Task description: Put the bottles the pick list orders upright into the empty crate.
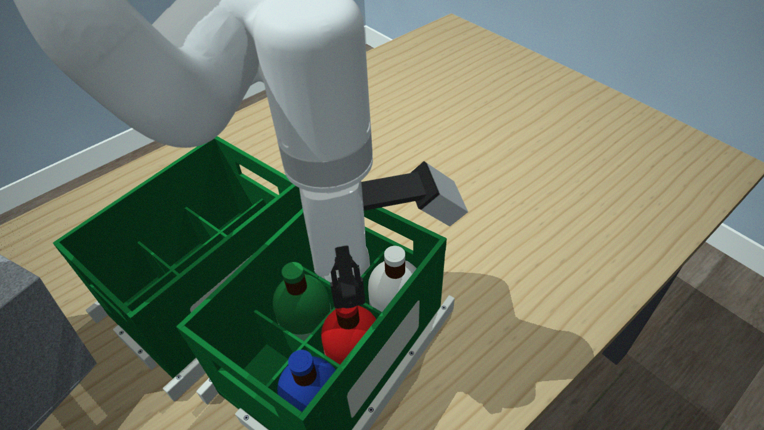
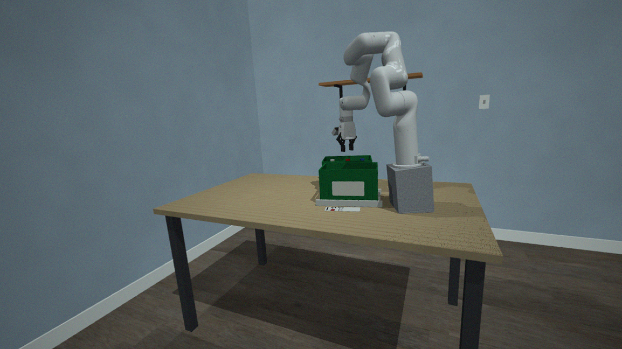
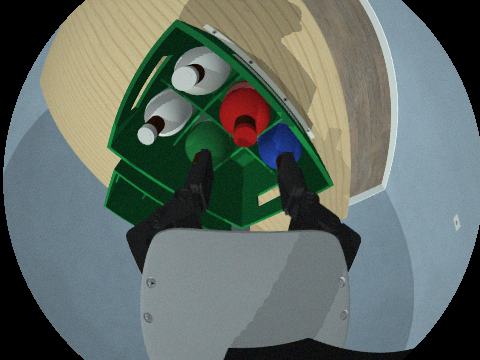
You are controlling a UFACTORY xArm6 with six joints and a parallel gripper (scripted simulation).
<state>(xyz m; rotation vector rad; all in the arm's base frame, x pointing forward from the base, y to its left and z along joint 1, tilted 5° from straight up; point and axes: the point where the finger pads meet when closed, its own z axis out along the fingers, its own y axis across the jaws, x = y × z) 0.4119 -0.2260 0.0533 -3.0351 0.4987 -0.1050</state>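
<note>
My gripper [image 1: 346,303] [image 2: 346,148] [image 3: 246,163] is open and empty. It hangs a short way above the bottle crate [image 1: 433,278] [image 2: 324,160] [image 3: 123,127], right over the red bottle [image 1: 347,335] [image 3: 246,110]. A green bottle [image 1: 299,303] [image 3: 207,136], a blue bottle [image 1: 304,378] [image 3: 276,143] and two white bottles [image 1: 392,278] [image 3: 200,71] [image 3: 167,115] also stand upright in that crate. The empty crate [image 1: 160,214] [image 2: 326,187] [image 3: 134,196] stands next to it. The pick list [image 2: 342,209] lies on the table beside the empty crate; its marks are too small to read.
The arm's grey pedestal [image 1: 31,331] [image 2: 409,187] stands on the table close beside the crates. The arm's forearm hangs over both crates. A wooden shelf [image 2: 332,82] is on the wall behind.
</note>
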